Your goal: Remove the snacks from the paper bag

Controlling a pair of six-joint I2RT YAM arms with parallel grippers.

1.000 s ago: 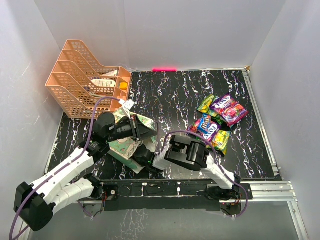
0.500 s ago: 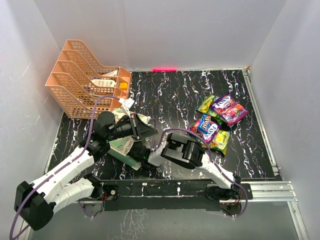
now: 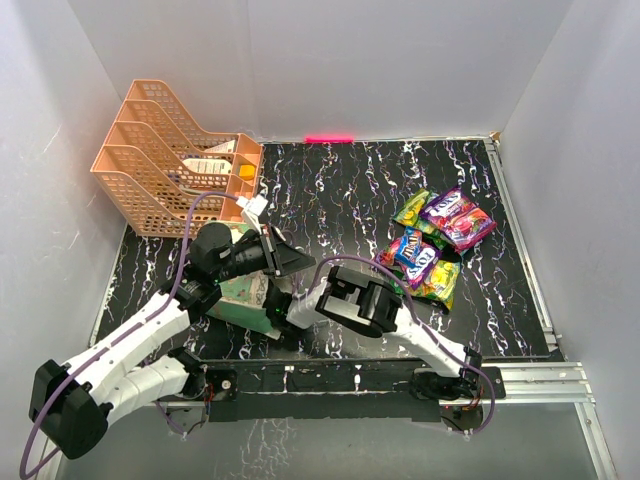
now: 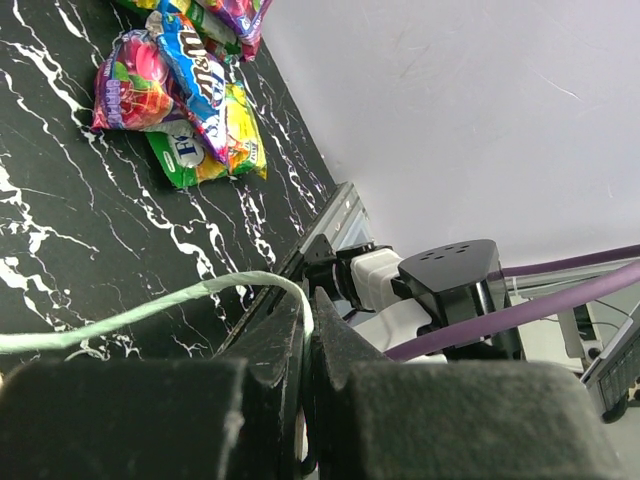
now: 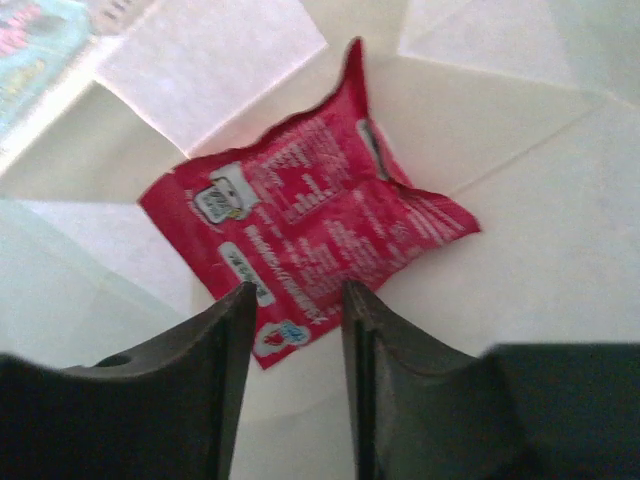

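Note:
The paper bag [image 3: 240, 296] lies at the near left of the table. My left gripper [image 3: 291, 262] is shut on its mint-green handle [image 4: 150, 305] and holds the mouth open; the jaws [image 4: 312, 312] pinch the thin cord. My right gripper [image 5: 297, 300] is open inside the bag, its fingertips just above a red snack packet [image 5: 310, 230] lying flat on the cream inner wall [image 5: 530, 230]. In the top view the right gripper is hidden in the bag mouth. Several bright snacks [image 3: 432, 242] lie in a pile on the table to the right, and they also show in the left wrist view [image 4: 185, 95].
A peach mesh tray rack [image 3: 150, 165] stands at the back left with white cards [image 3: 215, 163] in it. The right arm's body [image 3: 365, 305] lies across the near middle. White walls close in the table on three sides.
The right arm has moved left, its gripper going deeper into the bag. The left gripper has shifted slightly with the bag's handle, and the bag has turned more upright.

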